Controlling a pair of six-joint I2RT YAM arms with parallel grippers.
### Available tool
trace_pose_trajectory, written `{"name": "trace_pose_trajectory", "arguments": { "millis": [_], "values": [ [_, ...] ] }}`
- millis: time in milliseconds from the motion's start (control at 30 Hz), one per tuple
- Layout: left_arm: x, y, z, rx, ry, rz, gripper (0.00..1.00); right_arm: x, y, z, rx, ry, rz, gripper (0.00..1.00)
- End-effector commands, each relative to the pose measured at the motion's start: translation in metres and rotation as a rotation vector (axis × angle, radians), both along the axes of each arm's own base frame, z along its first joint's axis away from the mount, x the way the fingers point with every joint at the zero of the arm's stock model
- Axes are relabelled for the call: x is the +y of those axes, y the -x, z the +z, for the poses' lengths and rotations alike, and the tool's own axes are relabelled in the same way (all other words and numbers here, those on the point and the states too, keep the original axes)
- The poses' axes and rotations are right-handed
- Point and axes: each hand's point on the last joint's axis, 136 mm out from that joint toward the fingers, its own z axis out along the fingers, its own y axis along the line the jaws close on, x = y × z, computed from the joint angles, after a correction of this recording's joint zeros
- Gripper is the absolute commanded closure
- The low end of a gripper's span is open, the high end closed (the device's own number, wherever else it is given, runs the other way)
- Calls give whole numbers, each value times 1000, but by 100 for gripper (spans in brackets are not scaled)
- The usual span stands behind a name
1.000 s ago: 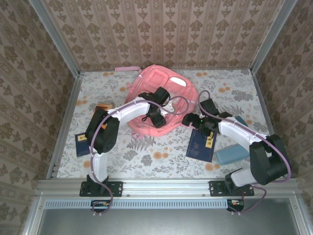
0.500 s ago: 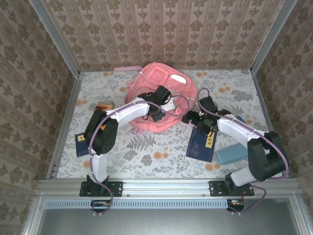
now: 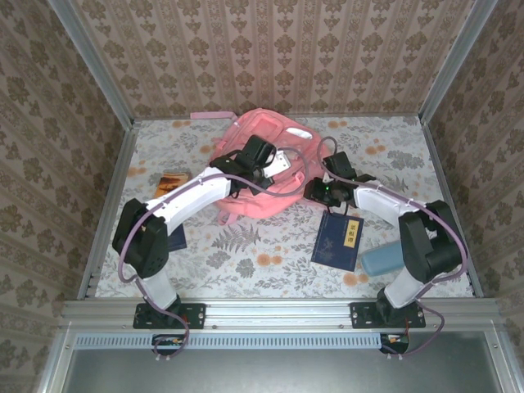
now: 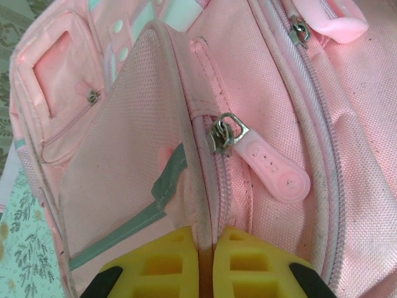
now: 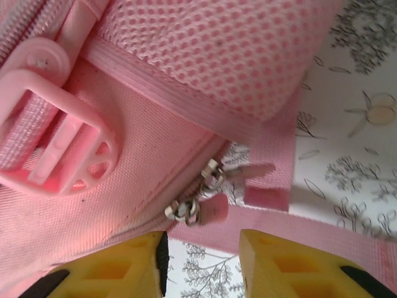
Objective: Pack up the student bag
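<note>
The student bag [image 3: 254,209] lies flat on the floral worktop [image 3: 270,254], with one arm reaching in on each side of it. The left tool [image 4: 209,236] is pressed together, pinching a piped seam of the bag just below a zip slider with a pink rubber pull [image 4: 273,171]. The right tool [image 5: 201,242] stands spread at the bag's right edge. Nothing is between its fingers, and two metal zip sliders [image 5: 186,211] sit just ahead of them.

By my judgement the bag is not yet opened, so the likely step is holding the fabric while a zip is drawn. The risks follow from that. The left pinch is on thin piping, which could slide out once the other arm pulls. The right tool could close on the pink strap [image 5: 273,180] beside the sliders (or on the wrong slider, since the two touch). The bag looks light and soft, so it may drag across the worktop rather than unzip.

The overhead view adds what is waiting to go in. A dark blue book [image 3: 338,240] lies just off the bag's near right corner, and a teal pencil case [image 3: 383,260] lies beyond it, further from the bag. The wrist views add the fine contact: seam, sliders, a pink buckle [image 5: 56,143] and mesh [image 5: 236,49].
</note>
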Motion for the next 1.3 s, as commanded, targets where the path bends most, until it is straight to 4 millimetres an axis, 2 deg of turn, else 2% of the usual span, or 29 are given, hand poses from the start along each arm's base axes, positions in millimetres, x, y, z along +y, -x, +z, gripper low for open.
{"name": "trace_pose_trajectory", "arguments": {
  "millis": [0,100,333,467,667,833,900,1033,1267],
  "values": [
    [-5,-12,51,-138,101,15,95,7,-12,4,-62,23,81,67],
    [-3,-14,53,-151,96,24,96,3,-15,-1,-85,64,107,71],
    [5,-18,65,-212,79,46,98,14,-13,-1,-131,82,250,78],
    [15,-21,72,-254,53,66,98,20,-5,9,-175,90,317,75],
    [29,-21,91,-293,61,74,99,30,-1,23,-199,48,352,63],
    [35,-20,107,-316,92,77,99,48,2,42,-290,8,444,64],
    [36,-21,110,-325,94,82,100,54,4,46,-318,17,488,71],
    [40,-23,113,-340,91,95,100,53,4,45,-341,82,510,75],
    [41,-21,118,-346,101,88,100,39,-6,42,-375,178,473,69]
  ]
}}
